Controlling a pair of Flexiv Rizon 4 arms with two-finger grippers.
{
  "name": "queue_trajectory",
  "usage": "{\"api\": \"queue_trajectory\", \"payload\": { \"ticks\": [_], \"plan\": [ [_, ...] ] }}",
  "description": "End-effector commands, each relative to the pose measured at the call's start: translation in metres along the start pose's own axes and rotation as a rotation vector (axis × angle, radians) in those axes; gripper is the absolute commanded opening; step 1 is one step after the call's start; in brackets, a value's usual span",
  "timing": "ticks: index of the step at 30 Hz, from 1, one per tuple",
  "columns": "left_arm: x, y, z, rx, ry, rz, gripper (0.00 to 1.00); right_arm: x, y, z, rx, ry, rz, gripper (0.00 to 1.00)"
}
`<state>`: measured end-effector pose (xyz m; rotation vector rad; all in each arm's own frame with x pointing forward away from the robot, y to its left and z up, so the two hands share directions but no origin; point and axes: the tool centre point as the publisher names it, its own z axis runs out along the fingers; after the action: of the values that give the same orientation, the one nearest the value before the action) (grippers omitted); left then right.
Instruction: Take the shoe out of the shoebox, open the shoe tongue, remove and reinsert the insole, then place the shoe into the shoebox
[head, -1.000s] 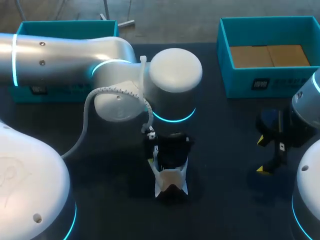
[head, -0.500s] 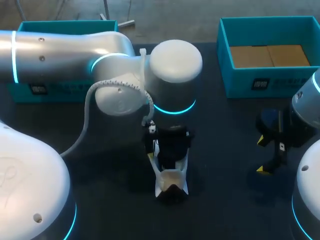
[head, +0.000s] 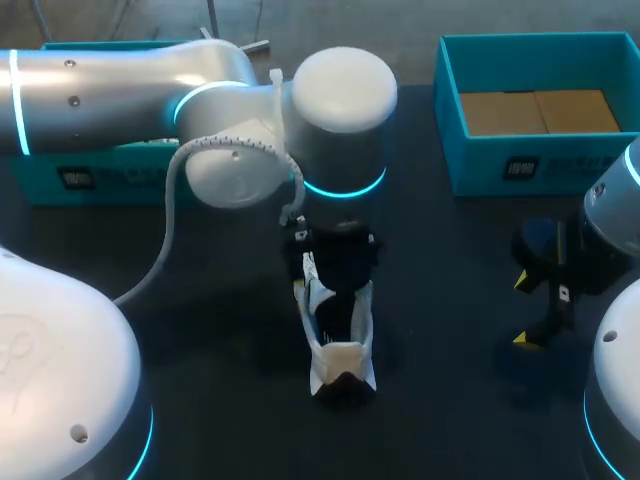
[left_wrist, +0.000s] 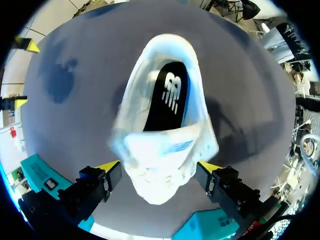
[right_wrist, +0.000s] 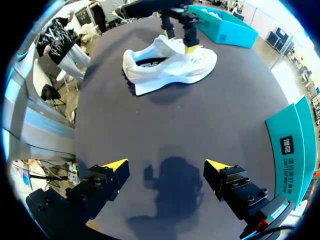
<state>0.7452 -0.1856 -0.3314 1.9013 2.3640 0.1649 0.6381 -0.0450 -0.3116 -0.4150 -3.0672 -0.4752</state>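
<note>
Back and up went my left gripper (left_wrist: 159, 167), so more of the white shoe (head: 338, 340) shows now. Its fingers are wide, one on each side of the shoe's front, not pinching it. I think it is getting ready to open the tongue. The shoe sits on the table (head: 450, 330), out of the shoebox (head: 520, 165), with the black insole (left_wrist: 167, 100) inside. My right gripper (right_wrist: 165, 167) hangs wide, well apart, out of the way.

White shoe (head: 340, 357), black insole (left_wrist: 167, 100) with white logo. Dark table (head: 450, 320). Teal box (head: 520, 165) beyond the shoe. Yellow fingertips (right_wrist: 116, 164). Silver arm (head: 100, 90), cyan rings.
</note>
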Motion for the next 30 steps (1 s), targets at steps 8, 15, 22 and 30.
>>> {"api": "queue_trajectory", "payload": {
  "ticks": [8, 15, 22, 30],
  "plan": [
    [0.009, 0.012, -0.037, 0.075, -0.083, -0.024, 1.0, 0.001, -0.001, 0.001, -0.002, -0.003, -0.001, 1.0],
    [0.016, 0.011, -0.047, 0.135, -0.111, -0.002, 0.66, 0.001, -0.001, 0.001, -0.002, -0.003, -0.001, 1.0],
    [0.02, 0.012, -0.051, 0.156, -0.136, -0.011, 0.44, 0.001, -0.001, 0.001, -0.002, -0.003, -0.001, 1.0],
    [0.015, -0.001, -0.036, 0.19, -0.129, 0.018, 0.38, 0.001, -0.001, 0.001, -0.002, -0.003, -0.001, 1.0]
  ]
}}
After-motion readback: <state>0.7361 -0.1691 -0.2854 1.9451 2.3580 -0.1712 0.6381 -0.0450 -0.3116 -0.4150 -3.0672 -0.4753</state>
